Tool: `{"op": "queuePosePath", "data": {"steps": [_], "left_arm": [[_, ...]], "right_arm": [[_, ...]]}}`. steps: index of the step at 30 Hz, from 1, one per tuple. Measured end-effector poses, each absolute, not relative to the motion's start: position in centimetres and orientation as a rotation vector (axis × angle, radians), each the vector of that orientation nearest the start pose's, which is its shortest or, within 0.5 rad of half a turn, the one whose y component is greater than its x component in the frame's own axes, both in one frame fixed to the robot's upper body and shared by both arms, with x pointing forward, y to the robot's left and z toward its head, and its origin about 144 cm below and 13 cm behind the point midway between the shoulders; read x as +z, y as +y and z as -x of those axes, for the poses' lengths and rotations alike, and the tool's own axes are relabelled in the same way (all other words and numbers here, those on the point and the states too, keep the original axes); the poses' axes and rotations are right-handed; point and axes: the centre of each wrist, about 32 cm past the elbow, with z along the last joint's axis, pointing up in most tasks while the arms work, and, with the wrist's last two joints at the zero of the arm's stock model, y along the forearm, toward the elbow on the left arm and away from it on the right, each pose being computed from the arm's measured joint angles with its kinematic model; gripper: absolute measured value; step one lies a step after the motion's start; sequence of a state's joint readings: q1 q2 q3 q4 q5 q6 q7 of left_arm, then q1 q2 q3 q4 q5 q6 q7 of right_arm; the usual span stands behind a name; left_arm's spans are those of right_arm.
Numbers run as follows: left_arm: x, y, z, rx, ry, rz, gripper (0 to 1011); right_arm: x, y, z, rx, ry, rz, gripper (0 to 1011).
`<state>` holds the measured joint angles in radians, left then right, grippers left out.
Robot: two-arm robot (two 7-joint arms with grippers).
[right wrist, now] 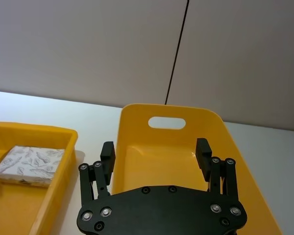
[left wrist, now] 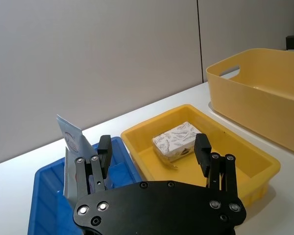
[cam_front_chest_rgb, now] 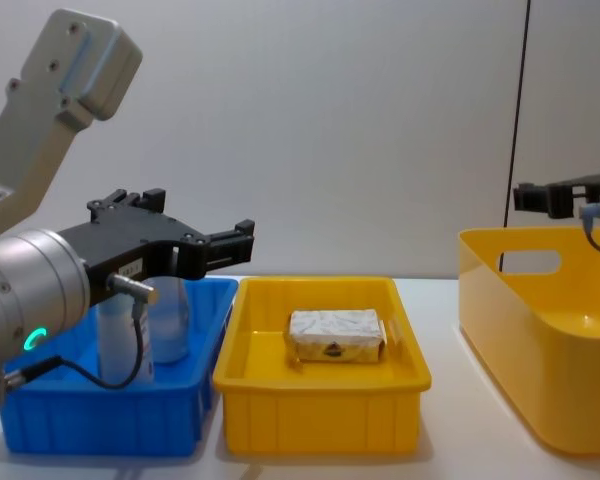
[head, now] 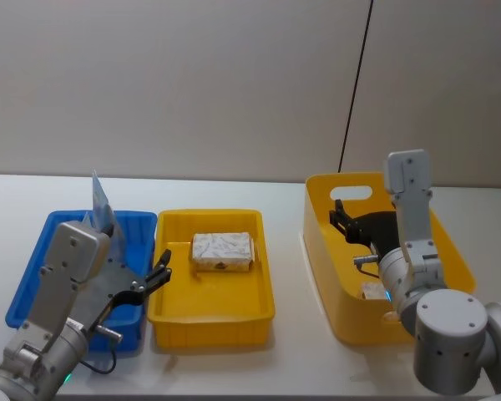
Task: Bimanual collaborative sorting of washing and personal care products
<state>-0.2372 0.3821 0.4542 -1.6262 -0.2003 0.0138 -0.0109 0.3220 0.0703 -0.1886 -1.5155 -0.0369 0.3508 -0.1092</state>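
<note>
Fingers [left wrist: 202,149] of the left gripper [left wrist: 153,147] spread wide, nothing between them. The gripper hangs above the trays, tips over the seam where the blue tray [head: 33,276] meets the yellow tray [head: 209,215]. In the chest view it is raised clear of both rims.

Right gripper [right wrist: 155,148]: fingers likewise parted and empty. It is held over the inside of the yellow tub [right wrist: 137,110], pointing at the back wall with the handle slot. In the chest view it sits above the tub's rim.

Wrapped block [head: 223,251], cream-white and crinkly with a dark mark on its near side, lies flat in the far half of the yellow tray, apart from the walls.

Squeeze tube [left wrist: 71,134], light blue and white with a reddish mark, stands on end in the blue tray. Its flat crimped end is up, leaning toward the tray's back. From the chest view, a second tube [cam_front_chest_rgb: 170,318], pale and see-through, stands beside it behind the left gripper's body; its lower part is hidden by the tray wall.

Small cream object [head: 372,290] on the tub floor at the near end, mostly hidden by the right arm; possibly another wrapped block, cannot confirm.

Trays sit side by side on the white table [head: 234,188], with the tub to their right, apart.
</note>
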Motion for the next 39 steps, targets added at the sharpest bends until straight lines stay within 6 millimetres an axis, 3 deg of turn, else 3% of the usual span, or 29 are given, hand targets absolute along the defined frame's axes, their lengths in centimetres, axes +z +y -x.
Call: {"op": "queuePosePath", "data": {"steps": [22, 39], "left_arm": [[120.7, 21.0, -49.0, 1.253, -0.251, -0.103, 1001], [120.3, 22.4, -51.1, 1.298, -0.195, -0.157, 1001]], "right_arm": [[123.8, -18.7, -53.1, -1.502, -0.109, 0.167, 1004], [123.9, -18.6, -53.0, -1.497, -0.115, 0.163, 1004]]}}
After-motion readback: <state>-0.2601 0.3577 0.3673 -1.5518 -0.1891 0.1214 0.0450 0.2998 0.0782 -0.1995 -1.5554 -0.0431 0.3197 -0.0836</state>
